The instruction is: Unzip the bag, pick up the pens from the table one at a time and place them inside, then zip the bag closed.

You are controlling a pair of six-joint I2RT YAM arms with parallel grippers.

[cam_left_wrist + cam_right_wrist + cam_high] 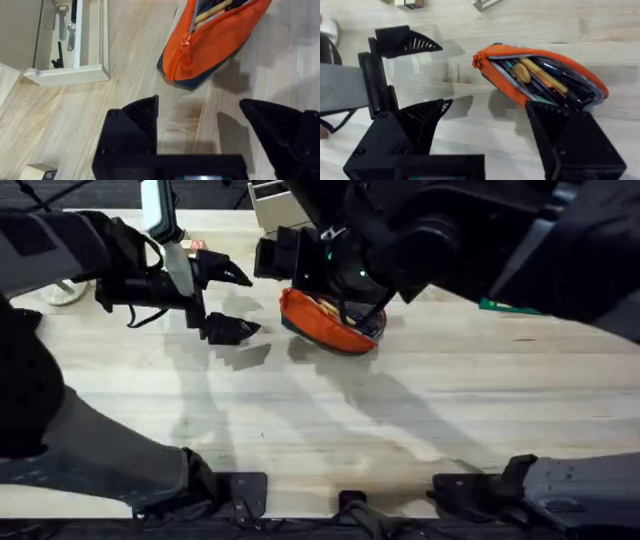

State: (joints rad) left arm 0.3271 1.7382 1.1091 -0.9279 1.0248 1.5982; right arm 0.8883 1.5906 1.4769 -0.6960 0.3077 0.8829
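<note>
The bag (540, 80) lies unzipped, pens (542, 75) inside; both tools, left (228, 302) and right (485, 125), wait wide apart, ready to zip.

The bag (502, 80) is matt orange cloth, the table (420, 420) pale, smooth-grained wood.

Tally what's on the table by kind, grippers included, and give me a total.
Orange bag, unzipped, pens inside: 1
Pens in the bag: several, too overlapped to count
Grippers, both with open fingers: 2, left and right
White tool tray: 1
Small box: 1
Green item: 1
Total: at least 6, leaving out the pens
</note>
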